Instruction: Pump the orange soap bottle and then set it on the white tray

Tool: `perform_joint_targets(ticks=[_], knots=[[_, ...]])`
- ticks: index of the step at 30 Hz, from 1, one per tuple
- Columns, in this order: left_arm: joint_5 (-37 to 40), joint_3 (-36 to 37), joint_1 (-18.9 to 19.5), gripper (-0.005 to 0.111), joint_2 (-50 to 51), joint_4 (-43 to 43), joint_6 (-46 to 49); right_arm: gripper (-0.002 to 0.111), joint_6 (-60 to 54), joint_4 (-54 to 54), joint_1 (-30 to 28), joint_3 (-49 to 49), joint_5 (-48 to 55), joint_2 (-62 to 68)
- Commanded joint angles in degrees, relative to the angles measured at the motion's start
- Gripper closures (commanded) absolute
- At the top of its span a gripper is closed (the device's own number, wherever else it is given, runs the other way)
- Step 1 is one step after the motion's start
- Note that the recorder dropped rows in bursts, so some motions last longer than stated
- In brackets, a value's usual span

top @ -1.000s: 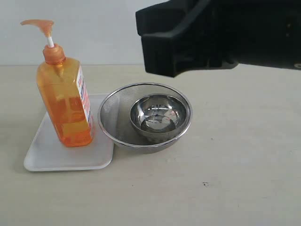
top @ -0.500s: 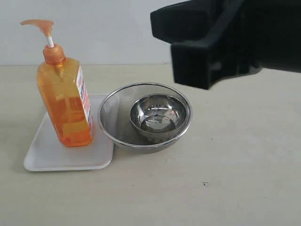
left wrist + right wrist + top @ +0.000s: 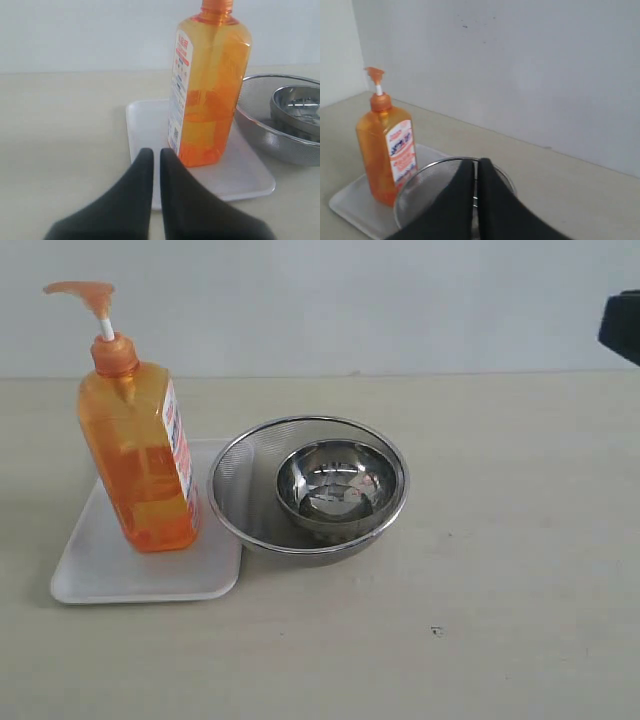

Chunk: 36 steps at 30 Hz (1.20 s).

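Observation:
The orange soap bottle [image 3: 140, 460] stands upright on the white tray [image 3: 130, 575], its pump head up on the white stem. My left gripper [image 3: 156, 152] is shut and holds nothing. It hovers just short of the tray's [image 3: 235, 175] near rim, with the bottle [image 3: 210, 95] a little beyond its tips. My right gripper [image 3: 476, 162] is also shut and empty, raised high to the right of the mesh bowl, well away from the bottle [image 3: 387, 150]. In the exterior view only a black corner of the right arm [image 3: 625, 325] shows at the right edge.
A round steel mesh bowl [image 3: 235, 490] sits against the tray's right side, with a smaller shiny steel bowl [image 3: 335, 485] inside it. A pale wall closes the far side of the beige tabletop [image 3: 500, 570].
The right arm, which filled the upper right of the exterior view, has drawn back to the right and almost left the picture. Bottle, tray and bowls have not moved.

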Motion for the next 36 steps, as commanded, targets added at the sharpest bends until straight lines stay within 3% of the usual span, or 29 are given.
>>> perform_joint_targets(ticks=[1,11,36], knots=[[0.06,0.22,0.1,0.102,-0.19,-0.65,0.36,0.108,-1.68,-0.08,-6.61,2.29,1.35,-3.84],[0.06,0.22,0.1,0.102,-0.19,-0.65,0.36,0.108,-4.78,-0.99,-17.12,11.46,3.61,-15.38],[0.06,0.22,0.1,0.102,-0.19,-0.65,0.36,0.108,-4.26,-0.77,-26.69,27.15,3.78,-31.6]])
